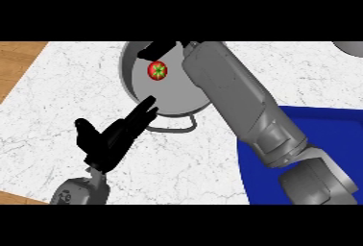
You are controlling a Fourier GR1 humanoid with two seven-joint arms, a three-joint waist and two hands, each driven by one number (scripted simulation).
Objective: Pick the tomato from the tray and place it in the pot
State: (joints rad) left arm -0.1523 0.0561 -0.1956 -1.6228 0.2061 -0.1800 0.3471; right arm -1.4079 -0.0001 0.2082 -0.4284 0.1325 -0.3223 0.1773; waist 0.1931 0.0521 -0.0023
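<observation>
Looking steeply down from the head view, a white marbled counter [64, 120] fills most of the scene, with a strip of wooden surface [18, 62] at the far left. A grey pot [181, 98] sits near the top centre, a thin wire handle curving out below its rim. The red tomato [157, 70], with its green star-shaped top, lies inside the pot against the bare grey floor, no longer on the blue tray [312, 158] at the lower right. The right forearm stretches diagonally from the tray over the pot, and the right hand [162, 50] shows only as dark fingers just above the tomato; whether they touch it, or are spread or curled, cannot be told. The left hand [113, 137] rests open beside the pot's near rim, fingers straight. Judging by this, the placing looks nearly complete. To finish well, the right hand should let go fully and rise straight up, clear of the pot wall, so the tomato is not nudged out.
</observation>
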